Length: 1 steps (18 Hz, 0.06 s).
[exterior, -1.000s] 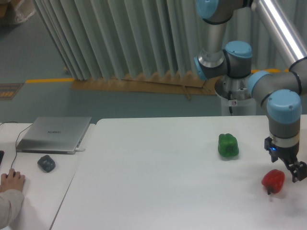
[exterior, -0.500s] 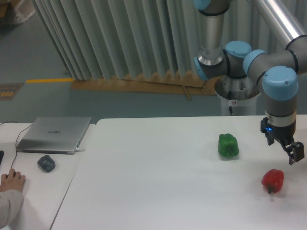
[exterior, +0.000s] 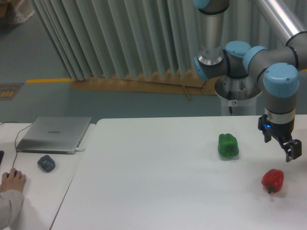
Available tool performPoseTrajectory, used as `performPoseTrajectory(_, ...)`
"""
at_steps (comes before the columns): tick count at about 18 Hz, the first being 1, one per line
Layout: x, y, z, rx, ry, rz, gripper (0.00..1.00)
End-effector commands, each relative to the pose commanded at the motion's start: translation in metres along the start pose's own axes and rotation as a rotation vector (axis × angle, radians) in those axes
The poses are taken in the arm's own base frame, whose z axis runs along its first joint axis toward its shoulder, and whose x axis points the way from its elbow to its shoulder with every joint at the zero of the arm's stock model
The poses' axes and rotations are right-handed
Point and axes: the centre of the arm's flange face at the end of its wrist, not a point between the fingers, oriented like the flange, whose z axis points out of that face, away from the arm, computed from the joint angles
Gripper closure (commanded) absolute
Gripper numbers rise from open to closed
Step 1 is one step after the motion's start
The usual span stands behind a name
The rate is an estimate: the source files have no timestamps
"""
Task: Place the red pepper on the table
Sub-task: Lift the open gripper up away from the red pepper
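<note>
Red pepper (exterior: 272, 179) lies on table (exterior: 158, 182), stem toward camera; tool (exterior: 286, 149) empty, spread unclear.

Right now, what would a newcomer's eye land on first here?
Probably the red pepper, glossy against the white table near its right edge, with the pincer hanging just above it, empty. Next, the green pepper to its left, further back. Beyond the table's left side, a closed laptop sits on the adjoining desk.

Small lumpy red pepper (exterior: 273, 179), near right: glossy, smooth skin. Large white flat table (exterior: 158, 187): matt, smooth. Green bell pepper (exterior: 228, 145): waxy sheen. Closed grey laptop (exterior: 53, 134), far left: brushed-metal look.
</note>
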Motion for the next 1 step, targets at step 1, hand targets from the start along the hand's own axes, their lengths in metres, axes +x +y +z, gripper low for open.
performPoseTrajectory(1, -0.0001, -0.0002, -0.0001, 0.002, -0.001, 0.0, 0.0)
